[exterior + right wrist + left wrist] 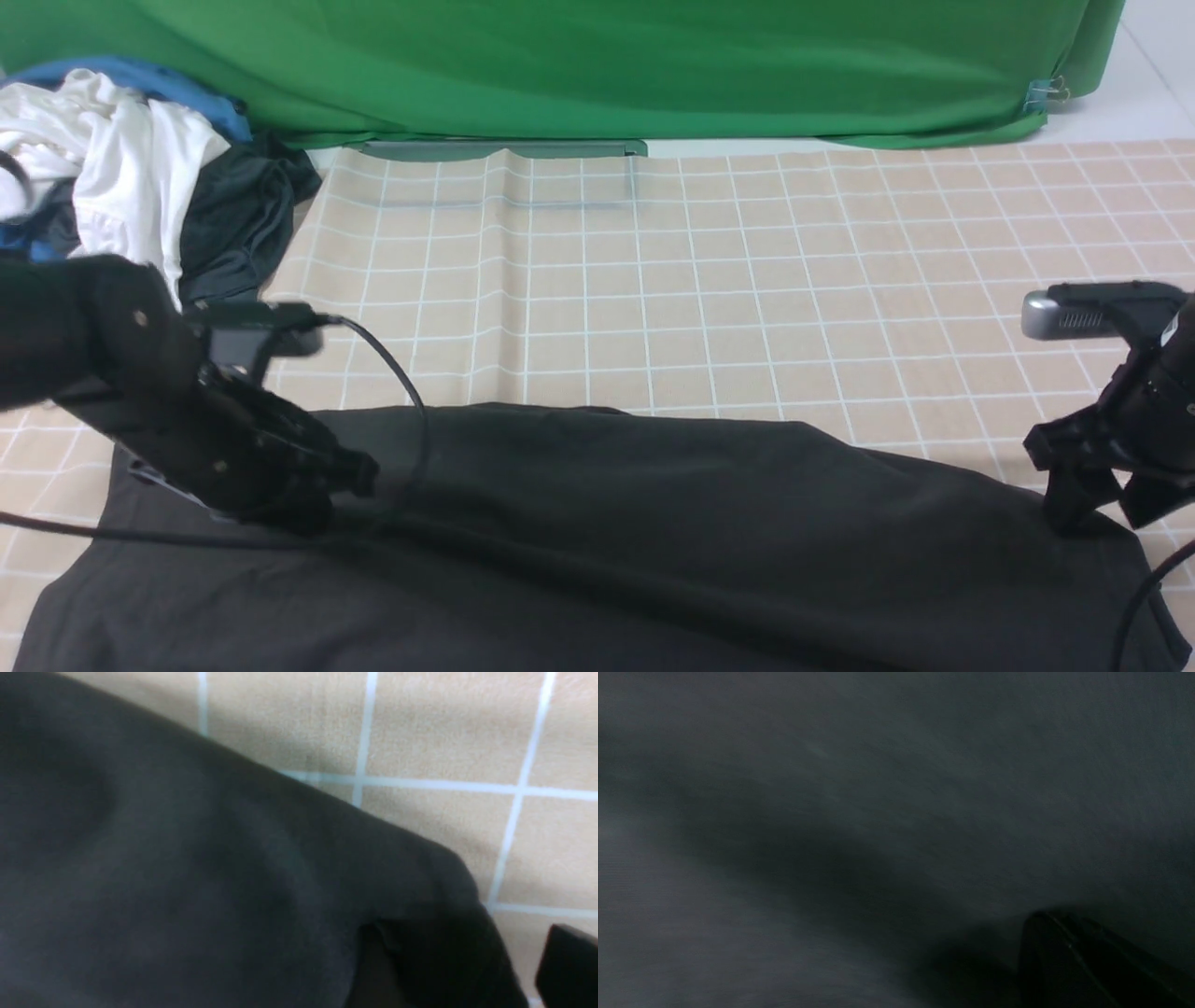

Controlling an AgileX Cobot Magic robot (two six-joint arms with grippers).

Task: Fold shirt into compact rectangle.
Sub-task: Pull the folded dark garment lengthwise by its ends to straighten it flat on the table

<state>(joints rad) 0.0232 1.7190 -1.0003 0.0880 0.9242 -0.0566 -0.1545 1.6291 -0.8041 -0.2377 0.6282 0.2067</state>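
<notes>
The black shirt (653,532) lies spread across the near part of the table, reaching from the left edge to the far right. My left gripper (359,476) moves low over its left part, fingers together. In the left wrist view dark cloth (878,788) fills the picture and the shut gripper (1057,933) points into it; whether cloth is pinched does not show. My right gripper (1102,509) stands open at the shirt's right edge. In the right wrist view the shirt's corner (420,896) lies between the open gripper's two fingers.
A pile of clothes sits at the back left: a white garment (121,159), a dark shiny one (243,215) and blue cloth (177,84). A beige checked tablecloth (747,280) covers the table. A green backdrop (560,65) hangs behind. The left arm's cable (397,373) loops over the shirt.
</notes>
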